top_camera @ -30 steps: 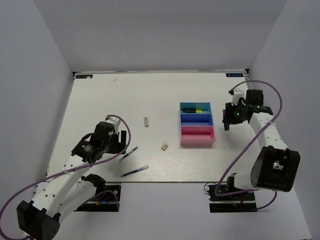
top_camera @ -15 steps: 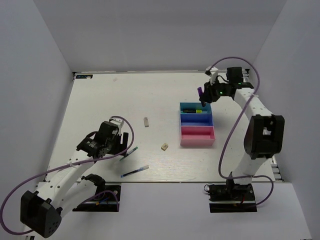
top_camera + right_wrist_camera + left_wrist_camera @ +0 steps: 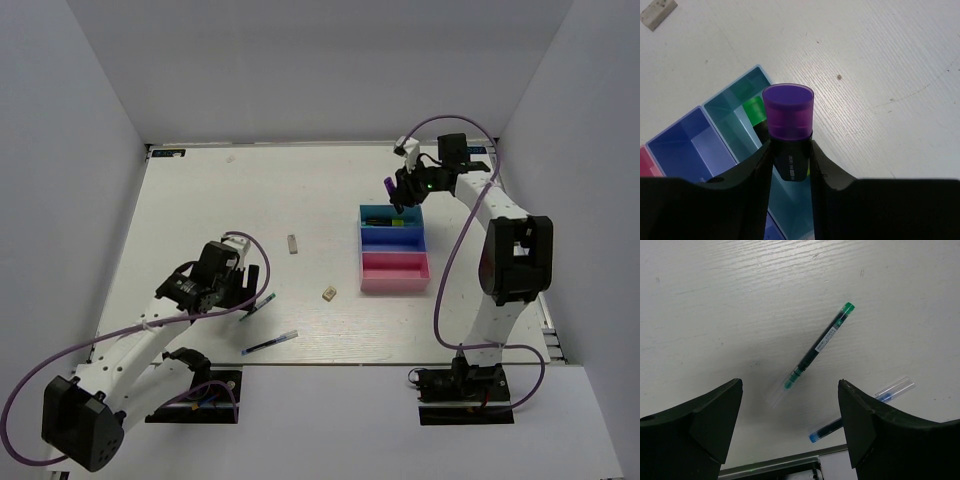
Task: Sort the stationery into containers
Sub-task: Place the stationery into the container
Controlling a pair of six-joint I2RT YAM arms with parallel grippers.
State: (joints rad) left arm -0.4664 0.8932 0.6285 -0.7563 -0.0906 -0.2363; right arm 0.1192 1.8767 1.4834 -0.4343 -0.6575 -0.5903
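Three small rectangular plastic trays are counted, joined in a row: a cyan tray (image 3: 368, 213), a dark blue tray (image 3: 392, 239) and a pink tray (image 3: 394, 266). Two thin pens are counted: a green-tipped pen (image 3: 812, 354) and a blue-tipped pen (image 3: 892, 391). Two small blocks are counted: a grey block (image 3: 292, 243) and a tan block (image 3: 329, 293). One black marker with a purple cap (image 3: 788, 112) is seen. At least one yellow-green-capped marker (image 3: 396, 220) is seen inside the cyan tray; the exact number there cannot be told.
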